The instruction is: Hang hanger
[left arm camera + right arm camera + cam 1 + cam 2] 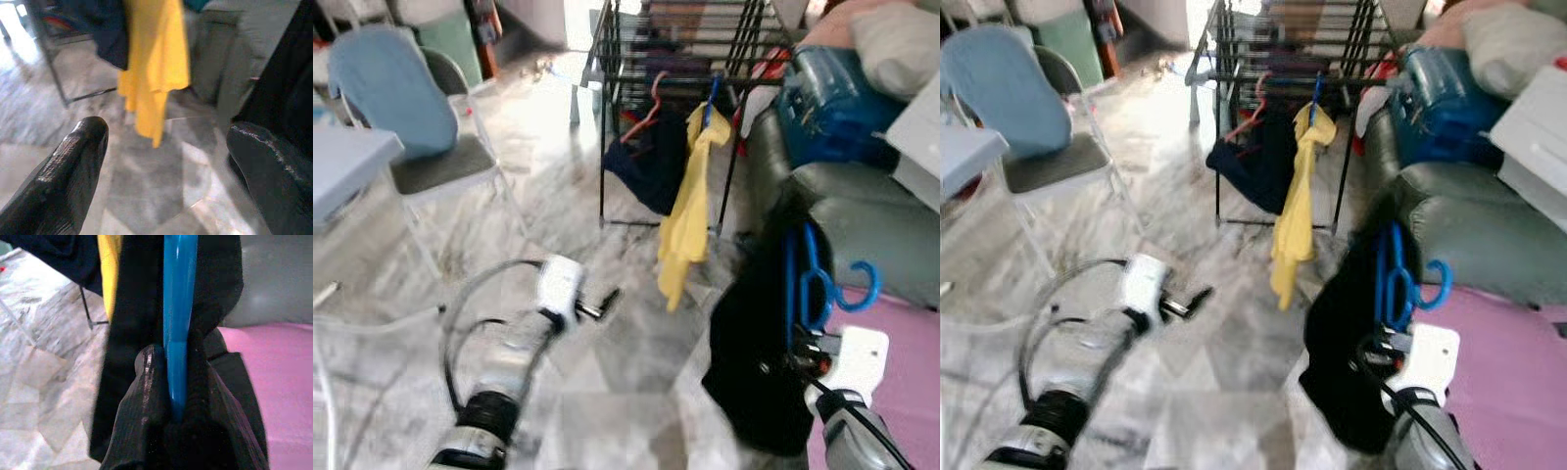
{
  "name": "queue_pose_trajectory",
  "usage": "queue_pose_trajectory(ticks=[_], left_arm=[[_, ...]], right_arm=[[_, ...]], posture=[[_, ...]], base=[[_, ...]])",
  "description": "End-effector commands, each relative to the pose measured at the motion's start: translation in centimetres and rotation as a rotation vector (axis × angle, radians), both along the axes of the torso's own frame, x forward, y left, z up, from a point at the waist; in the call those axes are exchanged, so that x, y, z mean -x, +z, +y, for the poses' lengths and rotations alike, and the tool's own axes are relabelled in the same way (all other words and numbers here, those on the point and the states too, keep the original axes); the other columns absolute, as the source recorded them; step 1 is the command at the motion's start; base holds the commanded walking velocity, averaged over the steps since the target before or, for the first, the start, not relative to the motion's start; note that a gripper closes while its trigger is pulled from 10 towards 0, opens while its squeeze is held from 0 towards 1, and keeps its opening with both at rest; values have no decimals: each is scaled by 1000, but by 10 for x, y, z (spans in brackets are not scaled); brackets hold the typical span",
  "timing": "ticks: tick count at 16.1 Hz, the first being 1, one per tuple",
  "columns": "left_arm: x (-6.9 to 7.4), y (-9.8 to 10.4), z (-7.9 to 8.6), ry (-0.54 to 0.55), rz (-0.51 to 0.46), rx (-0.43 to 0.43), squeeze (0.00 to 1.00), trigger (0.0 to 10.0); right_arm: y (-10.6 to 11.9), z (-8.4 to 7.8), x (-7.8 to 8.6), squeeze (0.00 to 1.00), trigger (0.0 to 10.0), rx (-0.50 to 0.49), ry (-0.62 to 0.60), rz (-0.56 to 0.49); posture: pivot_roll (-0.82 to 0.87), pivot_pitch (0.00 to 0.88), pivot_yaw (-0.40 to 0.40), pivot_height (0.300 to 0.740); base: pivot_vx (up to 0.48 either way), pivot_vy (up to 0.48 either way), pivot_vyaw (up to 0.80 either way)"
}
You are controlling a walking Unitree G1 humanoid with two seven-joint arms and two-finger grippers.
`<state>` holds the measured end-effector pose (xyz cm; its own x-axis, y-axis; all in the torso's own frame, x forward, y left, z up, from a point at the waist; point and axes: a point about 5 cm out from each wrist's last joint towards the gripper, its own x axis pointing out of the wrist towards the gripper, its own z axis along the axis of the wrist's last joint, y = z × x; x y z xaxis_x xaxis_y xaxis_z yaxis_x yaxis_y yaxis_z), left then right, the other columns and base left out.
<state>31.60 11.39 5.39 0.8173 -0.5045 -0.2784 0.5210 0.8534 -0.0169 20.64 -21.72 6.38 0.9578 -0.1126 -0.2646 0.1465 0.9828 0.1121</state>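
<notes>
In the right wrist view, the blue hanger [178, 308] is seen pinched by the right gripper [173, 382]; the left gripper [166, 161] is spread. A drying rack [680, 59] stands ahead beside the sofa [862, 206].

The drying rack [680, 59] stands ahead-left of the right gripper [172, 382], the sofa [862, 211] just beyond it, the folding chair [411, 117] far left.
</notes>
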Motion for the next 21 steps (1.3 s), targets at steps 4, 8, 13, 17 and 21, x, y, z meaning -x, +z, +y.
queue_pose_trajectory(ticks=[4,8,13,17,21], left_arm=[[-4,1,11,27,-9,-34,0,10000],[-4,2,10,33,-13,-32,0,10000],[-4,3,7,1,-36,-29,0,10000],[-3,4,6,-10,-44,-32,0,10000],[-3,6,5,-22,-69,-1,0,10000]], right_arm=[[14,8,-8,0,10000,-14,42,-85],[16,8,-8,0,10000,-17,53,-95],[14,9,-7,0,10000,2,76,-97],[14,9,-7,0,10000,-3,76,-99],[14,10,-7,0,10000,-2,82,-102]], posture=[[-30,0,-20,740],[-30,0,-21,740],[-30,0,-22,740],[-32,0,-24,740],[-33,0,-25,740]], base=[[0,453,0],[0,395,0],[0,0,445],[0,0,795],[0,0,791]])
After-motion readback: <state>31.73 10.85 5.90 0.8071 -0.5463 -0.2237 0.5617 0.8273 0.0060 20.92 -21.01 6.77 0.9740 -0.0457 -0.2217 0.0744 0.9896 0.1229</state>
